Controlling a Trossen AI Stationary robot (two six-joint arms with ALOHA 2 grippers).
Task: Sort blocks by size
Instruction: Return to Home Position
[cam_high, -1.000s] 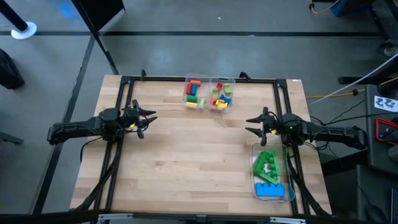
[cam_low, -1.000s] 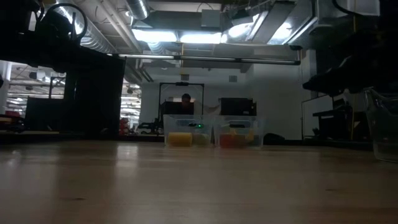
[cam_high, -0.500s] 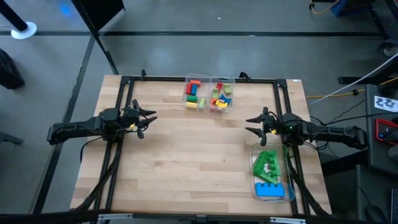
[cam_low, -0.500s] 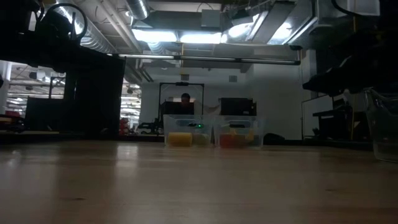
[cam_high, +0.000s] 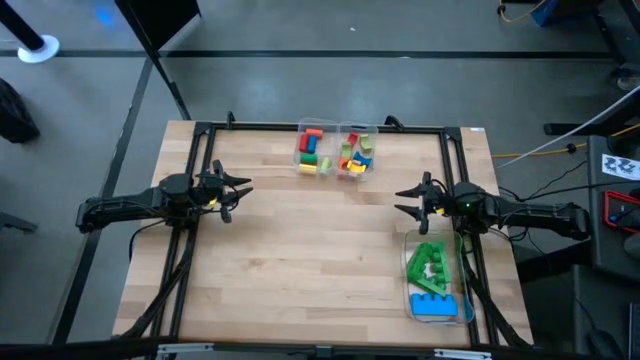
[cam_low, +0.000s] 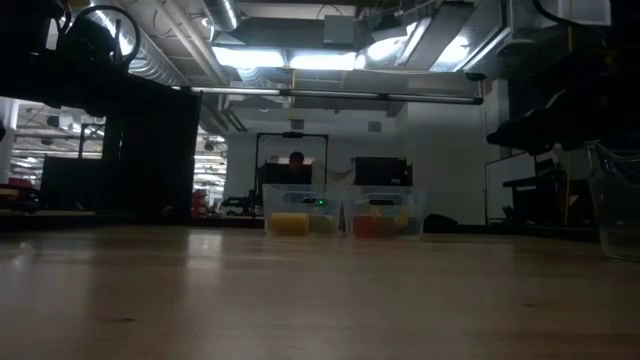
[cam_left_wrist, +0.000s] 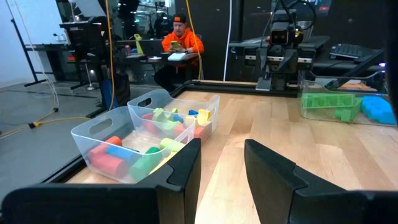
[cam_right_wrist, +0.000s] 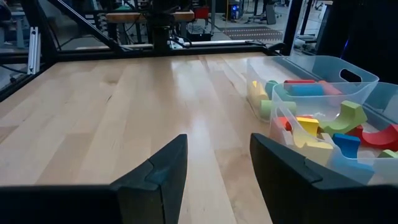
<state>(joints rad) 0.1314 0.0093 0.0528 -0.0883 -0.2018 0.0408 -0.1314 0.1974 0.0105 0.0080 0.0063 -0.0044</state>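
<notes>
Left tool (cam_high: 240, 190) and right tool (cam_high: 403, 200) hover at the table's (cam_high: 300, 250) sides (fingers apart), colourful plastic blocks (cam_high: 311, 146) inside clear bins (cam_high: 337, 125).

Grey floor (cam_high: 90, 120) surrounds the wooden table (cam_high: 310, 240); bright ceiling lights (cam_low: 290, 58) glow beside exposed ducts (cam_low: 150, 55).

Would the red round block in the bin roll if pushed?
Probably: the red round block lies on its side, so it should roll. The walls of the bin and neighbouring blocks would likely stop it quickly.
</notes>
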